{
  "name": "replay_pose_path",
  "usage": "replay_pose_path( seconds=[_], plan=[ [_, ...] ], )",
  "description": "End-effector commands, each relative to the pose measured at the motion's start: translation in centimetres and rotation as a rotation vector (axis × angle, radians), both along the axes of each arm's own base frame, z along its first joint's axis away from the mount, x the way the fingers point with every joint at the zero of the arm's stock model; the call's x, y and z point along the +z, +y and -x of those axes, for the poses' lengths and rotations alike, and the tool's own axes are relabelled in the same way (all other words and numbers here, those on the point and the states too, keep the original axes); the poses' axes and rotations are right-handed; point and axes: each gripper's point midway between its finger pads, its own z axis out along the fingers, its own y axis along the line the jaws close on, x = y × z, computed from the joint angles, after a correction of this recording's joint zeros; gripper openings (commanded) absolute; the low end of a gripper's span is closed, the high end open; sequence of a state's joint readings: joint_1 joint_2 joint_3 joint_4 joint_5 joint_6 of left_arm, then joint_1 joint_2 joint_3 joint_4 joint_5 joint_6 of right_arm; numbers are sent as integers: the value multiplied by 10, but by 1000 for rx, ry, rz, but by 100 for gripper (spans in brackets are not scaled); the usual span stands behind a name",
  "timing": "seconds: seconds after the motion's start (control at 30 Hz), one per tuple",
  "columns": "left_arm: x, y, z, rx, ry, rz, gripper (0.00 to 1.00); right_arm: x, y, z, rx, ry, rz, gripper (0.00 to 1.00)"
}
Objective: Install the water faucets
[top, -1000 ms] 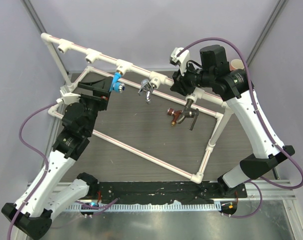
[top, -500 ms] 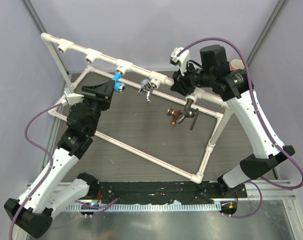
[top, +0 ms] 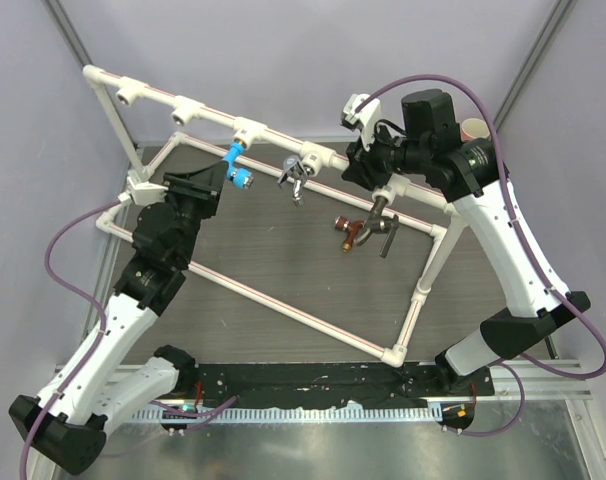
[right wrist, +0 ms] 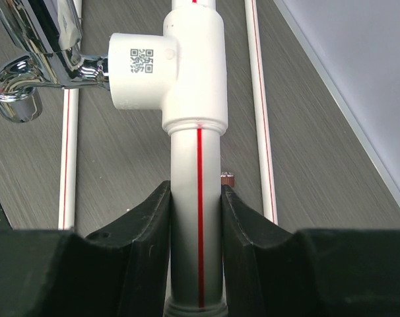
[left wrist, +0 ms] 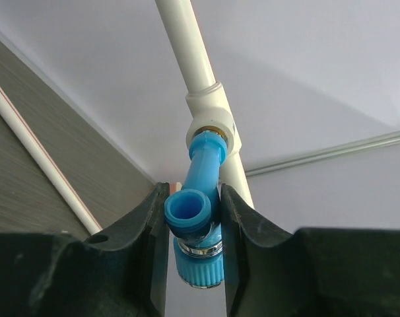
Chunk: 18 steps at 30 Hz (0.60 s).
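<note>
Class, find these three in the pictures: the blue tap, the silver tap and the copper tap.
blue tap [left wrist: 204, 155], left wrist view, on its neck.
silver tap [right wrist: 18, 92], right wrist view, on its spout end.
copper tap [top: 347, 230], top view, on its body.

White shells on the left arm [top: 103, 345] and right arm [top: 513, 250], chunky black joints, purple cables [top: 438, 78] looping off each. Left gripper [left wrist: 194, 198] and right gripper [right wrist: 195, 198] are plain matte black.
</note>
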<state>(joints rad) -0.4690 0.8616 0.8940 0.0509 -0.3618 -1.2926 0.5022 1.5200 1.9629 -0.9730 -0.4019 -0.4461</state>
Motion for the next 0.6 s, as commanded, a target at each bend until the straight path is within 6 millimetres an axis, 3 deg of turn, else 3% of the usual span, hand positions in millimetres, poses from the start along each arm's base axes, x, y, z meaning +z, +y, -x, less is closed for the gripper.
replay_pose_path(
  seconds=[0.0,0.07,0.23,0.57],
  plan=[
    [30,-3,2,-15,-94,-236,8,2,2,6,-15,31,-38,1],
    [35,-2,3,-15,-113,-352,5,3,1,7,-15,30,-39,1],
    [25,-13,-1,-87,-129,-636,1,3,2,6,-15,31,-40,1],
    [-12,-25,5,-211,-191,-1328,0,3,2,7,-13,30,-42,1]
  ],
)
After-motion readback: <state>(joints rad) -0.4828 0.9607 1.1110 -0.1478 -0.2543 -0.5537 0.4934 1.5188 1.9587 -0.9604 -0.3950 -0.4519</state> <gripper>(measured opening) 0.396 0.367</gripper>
